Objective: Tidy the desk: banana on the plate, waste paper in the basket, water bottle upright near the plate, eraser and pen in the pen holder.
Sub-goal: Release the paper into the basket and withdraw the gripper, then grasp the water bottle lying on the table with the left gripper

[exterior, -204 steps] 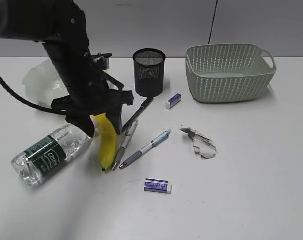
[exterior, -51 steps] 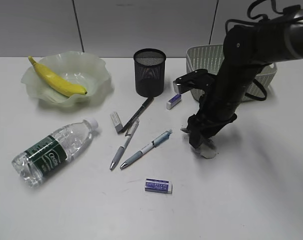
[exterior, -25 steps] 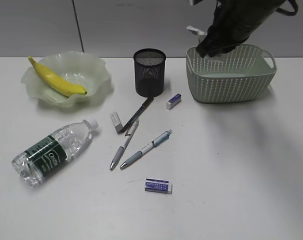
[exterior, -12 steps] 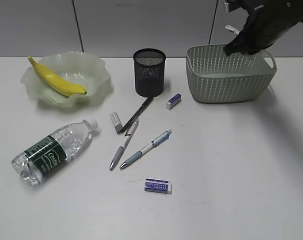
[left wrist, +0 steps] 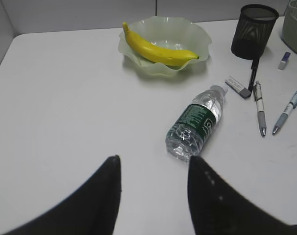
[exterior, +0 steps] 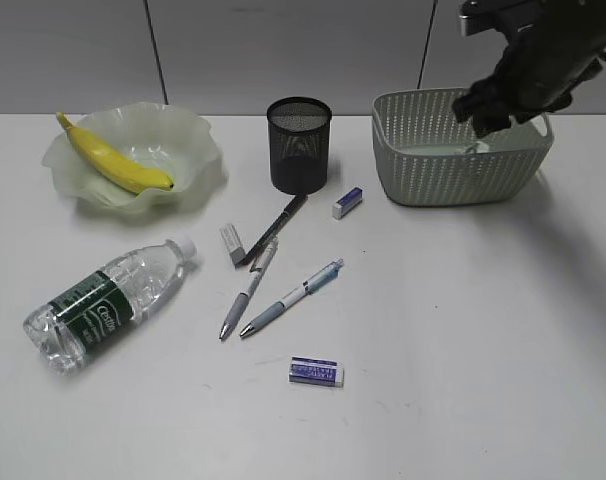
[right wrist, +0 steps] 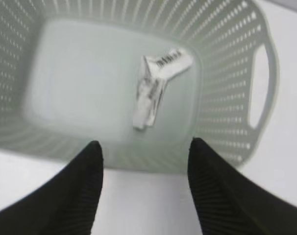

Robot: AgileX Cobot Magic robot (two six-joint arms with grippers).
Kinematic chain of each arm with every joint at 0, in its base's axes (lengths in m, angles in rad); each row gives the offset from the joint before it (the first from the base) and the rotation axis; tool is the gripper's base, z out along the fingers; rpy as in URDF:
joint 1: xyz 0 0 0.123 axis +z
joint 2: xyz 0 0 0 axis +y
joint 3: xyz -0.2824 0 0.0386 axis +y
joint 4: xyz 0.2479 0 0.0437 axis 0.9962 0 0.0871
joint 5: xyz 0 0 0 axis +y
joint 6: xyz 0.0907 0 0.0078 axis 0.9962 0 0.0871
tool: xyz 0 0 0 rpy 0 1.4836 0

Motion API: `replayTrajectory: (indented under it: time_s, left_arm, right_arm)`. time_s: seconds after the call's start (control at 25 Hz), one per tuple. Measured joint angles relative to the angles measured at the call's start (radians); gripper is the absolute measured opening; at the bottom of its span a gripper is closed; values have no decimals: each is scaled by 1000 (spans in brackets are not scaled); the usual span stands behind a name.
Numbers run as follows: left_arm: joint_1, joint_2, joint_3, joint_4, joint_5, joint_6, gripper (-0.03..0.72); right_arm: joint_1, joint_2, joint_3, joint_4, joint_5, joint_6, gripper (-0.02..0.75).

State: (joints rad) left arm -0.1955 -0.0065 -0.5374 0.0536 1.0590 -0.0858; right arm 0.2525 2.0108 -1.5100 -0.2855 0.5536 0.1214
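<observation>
while above the basket [right wrist: 227,73], right gripper [right wrist: 143,161] spread wide, waste paper [right wrist: 156,85] inside; left gripper [left wrist: 153,171] parted, empty

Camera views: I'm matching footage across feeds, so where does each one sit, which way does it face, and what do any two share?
Exterior view: raised at the desk's front, slanting down; right arm over basket.
Left wrist view: above the desk's left, looking across; left gripper fingers frame water bottle, banana.
Right wrist view: straight down into the basket at waste paper; right gripper open.
Shared: exterior and left wrist both show the pen holder.
</observation>
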Motion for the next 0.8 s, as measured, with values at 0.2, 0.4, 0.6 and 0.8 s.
replayTrajectory:
  time_s: [0.2, 0.4, 0.6, 0.8]
  left_arm:
    - [0, 0, 0, 0, -1, 0, 336]
    - [0, 0, 0, 0, -2, 0, 336]
    - [0, 0, 0, 0, -2, 0, 336]
    - [0, 0, 0, 0, -2, 0, 336]
  right_arm:
    - [0, -95, 0, 105, 213, -25, 438]
    - [0, -227, 4, 192, 377, -69, 423]
    - [0, -468, 154, 205, 426, -78, 423]
    - [0, -784, 429, 234, 428, -79, 423]
